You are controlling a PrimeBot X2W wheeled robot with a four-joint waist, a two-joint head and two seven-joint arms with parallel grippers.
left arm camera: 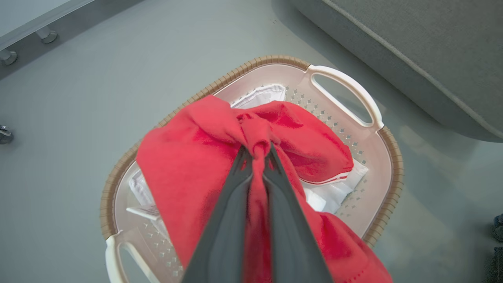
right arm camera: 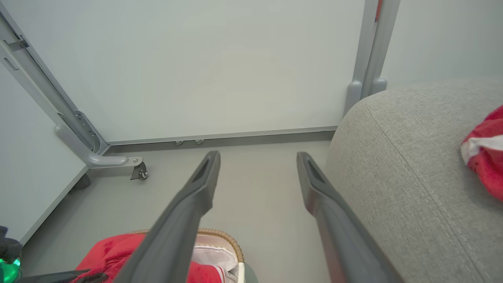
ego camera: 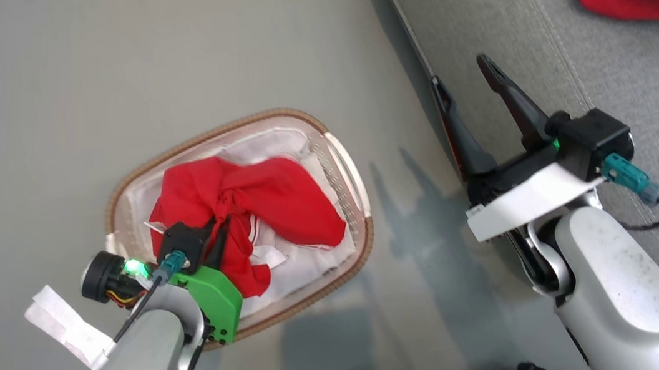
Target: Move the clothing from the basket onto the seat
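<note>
Now my left gripper [left arm camera: 257, 151] pinches tight on a bunched fold of the clothing [left arm camera: 184, 169], which lies in the basket [left arm camera: 387, 157]. At three o'clock from the basket, my right gripper [ego camera: 459, 70] hangs wide and empty by the edge of the seat [ego camera: 624, 79].

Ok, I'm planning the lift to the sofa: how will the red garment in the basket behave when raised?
Probably floppy: the clothing bunches to a pinch where the left end effector is shut on it, so loose folds should hang. Likely light, being thin fabric. Folds cover part of the basket rim, so it might drag there.
</note>
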